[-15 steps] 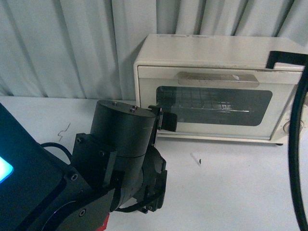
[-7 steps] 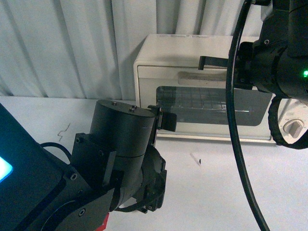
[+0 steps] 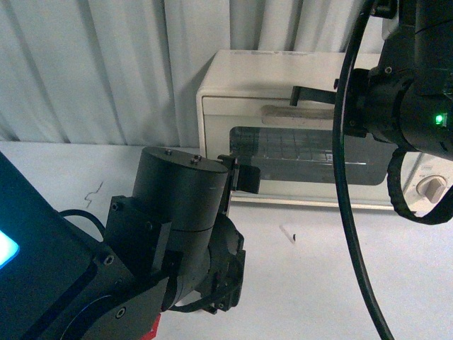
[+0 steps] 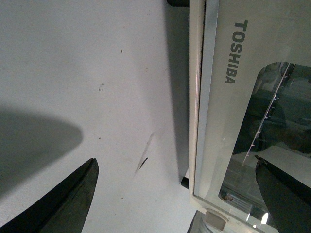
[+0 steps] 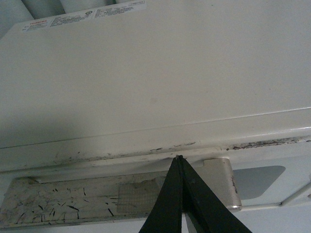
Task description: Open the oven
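The cream-white oven (image 3: 269, 78) stands at the back of the white table, its door closed, with its dark glass window (image 3: 283, 152), bar handle (image 3: 283, 113) and one knob (image 3: 432, 187) showing. My right gripper (image 3: 297, 92) is shut and empty, its tips at the door's top edge just above the handle. In the right wrist view the shut gripper (image 5: 178, 162) touches the seam between the oven top (image 5: 155, 73) and the handle (image 5: 97, 196). My left gripper (image 3: 241, 173) is open by the door's lower left corner. In the left wrist view, the left gripper (image 4: 180, 194) straddles the Toshiba-marked door (image 4: 218, 97).
A grey curtain (image 3: 106, 71) hangs behind the white table (image 3: 340, 276). A small dark mark (image 3: 294, 237) lies on the table before the oven. My left arm's bulky body (image 3: 170, 227) fills the lower left. The right arm's cable (image 3: 347, 212) hangs across the oven front.
My right arm came in from the right and moved left, bringing its shut gripper to the top edge of the oven door. The left arm has not moved.
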Tool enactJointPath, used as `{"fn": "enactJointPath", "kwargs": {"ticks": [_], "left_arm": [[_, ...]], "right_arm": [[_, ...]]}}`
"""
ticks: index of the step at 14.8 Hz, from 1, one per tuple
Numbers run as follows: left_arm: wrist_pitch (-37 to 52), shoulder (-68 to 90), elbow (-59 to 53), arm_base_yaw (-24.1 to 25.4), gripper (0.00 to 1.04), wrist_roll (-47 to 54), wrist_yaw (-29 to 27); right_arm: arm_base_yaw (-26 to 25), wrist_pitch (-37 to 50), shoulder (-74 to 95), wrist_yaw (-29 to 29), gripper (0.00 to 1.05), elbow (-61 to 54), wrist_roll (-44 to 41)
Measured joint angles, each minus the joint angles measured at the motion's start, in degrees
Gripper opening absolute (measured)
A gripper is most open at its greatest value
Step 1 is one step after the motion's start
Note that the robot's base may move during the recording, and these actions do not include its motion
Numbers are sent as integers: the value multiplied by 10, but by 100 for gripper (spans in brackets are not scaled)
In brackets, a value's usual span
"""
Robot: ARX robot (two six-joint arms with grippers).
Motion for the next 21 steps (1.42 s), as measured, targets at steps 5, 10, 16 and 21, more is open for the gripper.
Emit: {"fn": "enactJointPath", "kwargs": {"ticks": [5, 10, 16, 21], "left_arm": [[0, 0, 0, 0, 98, 0, 0], [-2, 0, -2, 0, 98, 0, 0], [-1, 0, -2, 1, 98, 0, -2], [0, 0, -2, 0, 98, 0, -2]], "right_arm": [[17, 34, -5, 14, 2, -40, 66], [76, -14, -130, 64, 2, -194, 114], [87, -413, -570, 270, 9, -353, 233], [34, -430, -741, 144, 46, -446, 343]]}}
